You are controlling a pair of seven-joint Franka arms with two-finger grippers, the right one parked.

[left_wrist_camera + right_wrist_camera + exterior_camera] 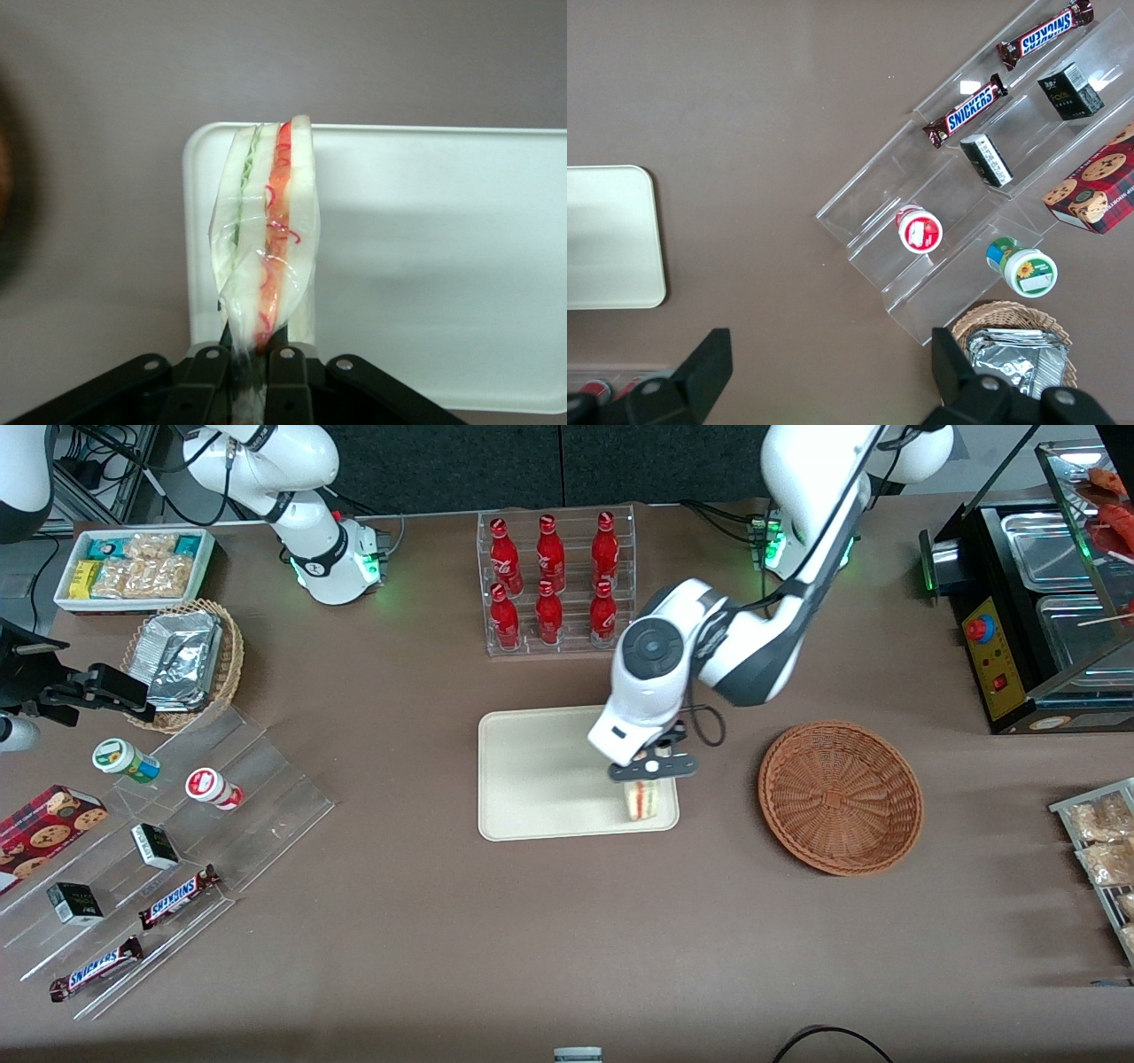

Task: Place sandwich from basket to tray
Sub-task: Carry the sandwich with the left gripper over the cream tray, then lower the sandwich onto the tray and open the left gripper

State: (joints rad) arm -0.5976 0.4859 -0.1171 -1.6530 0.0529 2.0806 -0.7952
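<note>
The sandwich (641, 801) (270, 230), a pale wedge in clear film with a red-orange and green filling stripe, stands on edge over the cream tray (532, 779) (443, 266). It is at the tray corner nearest the front camera and the basket. My left gripper (651, 772) (251, 363) is directly above it and shut on its upper end, with black fingers (285, 376) pinching the film and bread. Whether the sandwich rests on the tray I cannot tell. The reddish-brown wicker basket (840, 797) sits empty beside the tray, toward the working arm's end.
A clear rack of red bottles (554, 580) stands farther from the front camera than the tray. Toward the parked arm's end are a tan basket of foil packets (182, 664), a white snack bin (133, 567) and acrylic steps with snacks (159, 859). A black food warmer (1045, 602) stands at the working arm's end.
</note>
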